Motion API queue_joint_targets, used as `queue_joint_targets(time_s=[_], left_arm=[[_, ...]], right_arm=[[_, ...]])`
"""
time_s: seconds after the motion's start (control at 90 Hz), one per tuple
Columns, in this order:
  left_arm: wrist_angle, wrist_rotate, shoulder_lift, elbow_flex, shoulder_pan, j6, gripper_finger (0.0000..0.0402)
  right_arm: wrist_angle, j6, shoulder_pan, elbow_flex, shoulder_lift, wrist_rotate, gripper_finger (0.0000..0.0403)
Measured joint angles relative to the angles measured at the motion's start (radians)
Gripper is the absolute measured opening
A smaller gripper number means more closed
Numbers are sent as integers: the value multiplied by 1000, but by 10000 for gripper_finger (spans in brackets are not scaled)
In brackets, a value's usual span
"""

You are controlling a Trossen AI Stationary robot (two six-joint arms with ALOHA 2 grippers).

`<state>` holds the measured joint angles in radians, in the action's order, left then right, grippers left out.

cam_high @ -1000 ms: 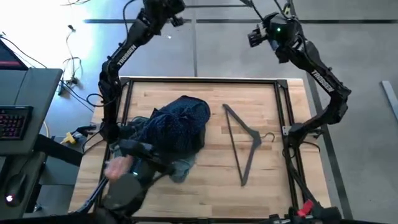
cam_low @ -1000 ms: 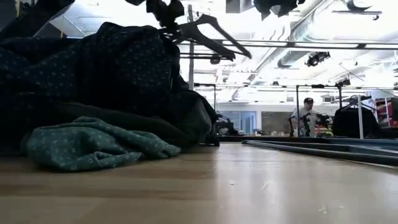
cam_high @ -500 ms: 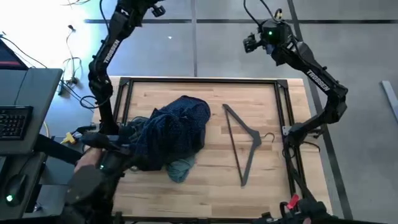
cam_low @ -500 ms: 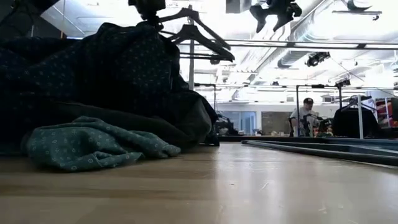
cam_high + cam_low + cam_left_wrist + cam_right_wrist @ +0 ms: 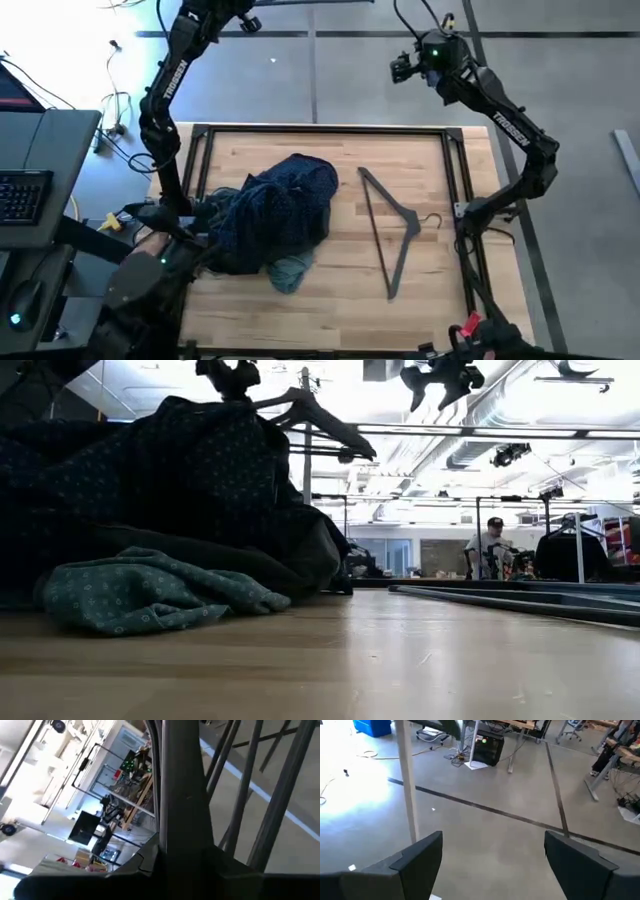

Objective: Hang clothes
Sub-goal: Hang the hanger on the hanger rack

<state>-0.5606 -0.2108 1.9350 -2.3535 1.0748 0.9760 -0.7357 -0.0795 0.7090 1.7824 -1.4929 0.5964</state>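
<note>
Clothes [image 5: 275, 215] heaped on table, far below spread right pincer [image 5: 490, 855], left pincer state unclear

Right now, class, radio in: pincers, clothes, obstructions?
Right pincer open, raised beyond the table. Left pincer raised, state unclear. Clothes heaped on table, unhung. Hanger lies beside them.

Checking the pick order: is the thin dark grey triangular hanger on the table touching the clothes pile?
Apart. The high view shows the thin dark grey triangular hanger lying flat with a strip of bare wooden table between it and the navy dotted shirt atop the pile.
</note>
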Motion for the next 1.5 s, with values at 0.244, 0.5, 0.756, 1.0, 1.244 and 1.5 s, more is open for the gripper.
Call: queue_joint_targets(time_s=[0.244, 0.5, 0.756, 1.0, 1.244, 1.5], left_arm=[[-39, -4, -1, 46, 11, -39, 92], [-18, -39, -44, 45, 11, -75, 241], [-10, -18, -104, 47, 7, -109, 276], [-16, 46, -114, 47, 8, -174, 277], [-17, 49, -110, 47, 0, -298, 277], [-26, 245, -117, 61, -34, -541, 278]], right_arm=[[-2, 1, -9, 0, 0, -1, 321], [-70, 3, -9, 0, 0, 52, 321], [-183, -50, -9, 0, 0, 51, 321], [-286, -104, -9, 0, 0, 50, 321], [-479, -242, -12, 0, 0, -79, 321], [-674, -656, -180, -293, 108, -404, 316]])
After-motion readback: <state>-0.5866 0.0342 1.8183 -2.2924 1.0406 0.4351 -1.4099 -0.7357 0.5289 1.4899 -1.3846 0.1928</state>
